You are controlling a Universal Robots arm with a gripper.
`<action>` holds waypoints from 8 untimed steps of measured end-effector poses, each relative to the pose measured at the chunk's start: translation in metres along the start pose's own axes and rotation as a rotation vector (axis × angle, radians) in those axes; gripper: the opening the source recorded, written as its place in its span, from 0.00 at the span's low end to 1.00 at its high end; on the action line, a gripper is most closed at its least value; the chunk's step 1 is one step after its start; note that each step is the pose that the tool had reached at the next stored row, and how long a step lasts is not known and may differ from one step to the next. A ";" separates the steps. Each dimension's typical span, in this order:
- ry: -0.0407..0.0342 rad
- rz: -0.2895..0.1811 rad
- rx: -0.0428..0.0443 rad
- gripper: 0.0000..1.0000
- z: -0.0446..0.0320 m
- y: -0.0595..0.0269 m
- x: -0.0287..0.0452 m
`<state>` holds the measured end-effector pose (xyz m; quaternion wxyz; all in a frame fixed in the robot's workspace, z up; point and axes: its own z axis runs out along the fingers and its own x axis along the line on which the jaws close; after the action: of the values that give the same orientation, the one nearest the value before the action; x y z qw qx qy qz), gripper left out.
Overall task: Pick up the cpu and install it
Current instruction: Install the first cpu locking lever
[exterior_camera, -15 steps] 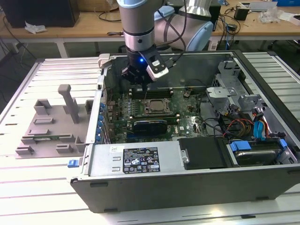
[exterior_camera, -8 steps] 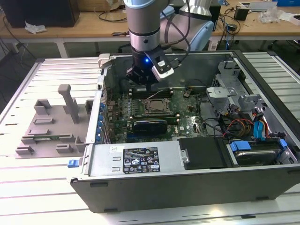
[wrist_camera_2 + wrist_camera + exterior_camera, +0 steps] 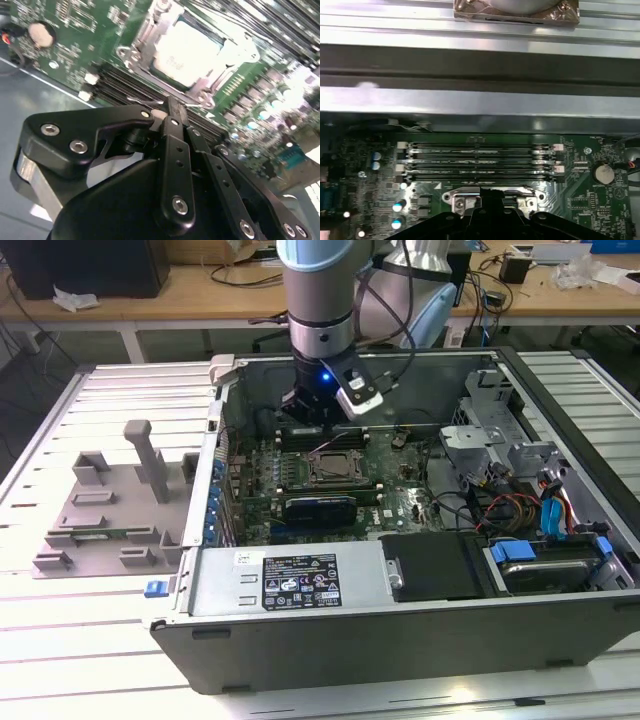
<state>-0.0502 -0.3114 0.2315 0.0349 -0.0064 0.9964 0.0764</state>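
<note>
The cpu [image 3: 186, 51], a flat silver square, lies inside the socket frame [image 3: 227, 47] on the green motherboard [image 3: 400, 490]; in the exterior view the cpu [image 3: 335, 468] sits mid-board. My gripper [image 3: 170, 106] hangs just above the board's memory slots [image 3: 480, 161], beside the socket's edge. Its black fingers [image 3: 175, 150] are pressed together, shut, with nothing visible between them. A thin wire lever [image 3: 147, 102] of the socket runs close to the fingertips. In the first wrist view the gripper [image 3: 487, 196] covers part of the socket frame [image 3: 465, 202].
The open computer case [image 3: 300, 585] lies on a slatted metal table [image 3: 120, 400]. A drive cage [image 3: 490, 420] and cables crowd the exterior view's right. A grey fixture [image 3: 110, 500] stands at the left. A coin battery [image 3: 603, 173] sits near the slots.
</note>
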 end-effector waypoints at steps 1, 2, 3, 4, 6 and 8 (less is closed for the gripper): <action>0.0000 0.000 -0.0002 0.11 0.0004 0.0000 -0.0022; 0.0000 0.000 -0.0005 0.11 0.0007 -0.0001 -0.0044; 0.0000 0.000 -0.0007 0.11 0.0011 -0.0001 -0.0068; 0.0000 0.000 -0.0009 0.11 0.0014 -0.0001 -0.0085; -0.0056 -0.001 -0.0008 0.11 0.0033 -0.0003 -0.0088; -0.0280 -0.005 -0.0006 0.11 0.0046 -0.0005 -0.0086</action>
<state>-0.0412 -0.3112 0.2275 0.0490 -0.0076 0.9958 0.0768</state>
